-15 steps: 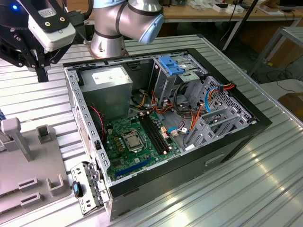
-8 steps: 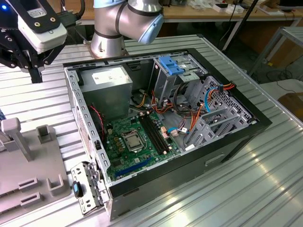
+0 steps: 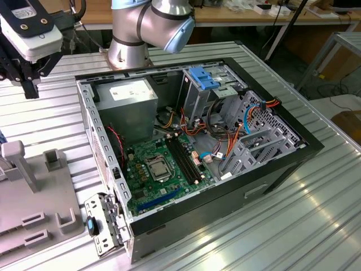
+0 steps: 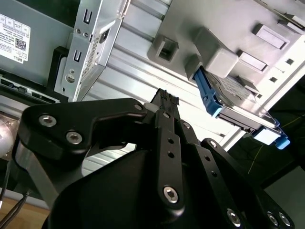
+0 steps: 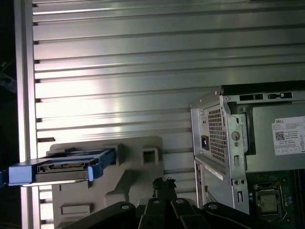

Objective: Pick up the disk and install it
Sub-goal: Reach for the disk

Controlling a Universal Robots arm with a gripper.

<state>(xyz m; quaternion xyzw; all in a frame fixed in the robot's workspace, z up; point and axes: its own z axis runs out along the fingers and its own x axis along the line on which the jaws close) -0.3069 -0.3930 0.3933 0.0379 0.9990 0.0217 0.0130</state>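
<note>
Watch the grasp first. The gripper appears closed on nothing, its fingertips meeting in the first wrist view. I judge that if it goes down on the disk like that, it will knock the slab rather than straddle it. The disk sits edge-up in the grey holder, near the table's edge, so a sideways shove could tip it out of its slot or off the table. The blue rails look smooth, and a pinch placed off-centre could let the disk swing. You also have a crowded computer case. Orange cables lie close to the bays, beside the light-blue bracket, and a carried disk could snag them or catch the sheet-metal walls. As for pose, the arm reaches out from its base to the exterior view's left. It holds the wrist above the table with the fingers pointing down, near the holder, off to one side of the disk and well apart from the case.
</note>
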